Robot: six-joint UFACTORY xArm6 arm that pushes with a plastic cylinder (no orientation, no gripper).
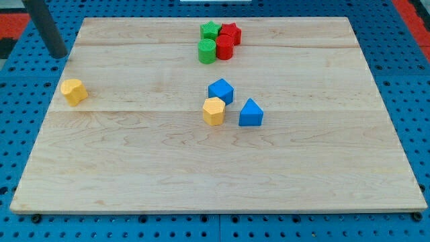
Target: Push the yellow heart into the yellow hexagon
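The yellow heart (74,91) lies near the wooden board's left edge. The yellow hexagon (213,111) sits near the board's middle, far to the heart's right and slightly lower. It touches a blue cube-like block (220,91) above it. My tip (59,56) is at the view's upper left, just off the board's left edge. It stands up and to the left of the yellow heart, apart from it.
A blue triangular block (250,113) lies just right of the hexagon. At the top middle, a green star (211,29), a red star-like block (231,32), a green cylinder (207,51) and a red cylinder (224,47) cluster together. Blue pegboard (20,134) surrounds the board.
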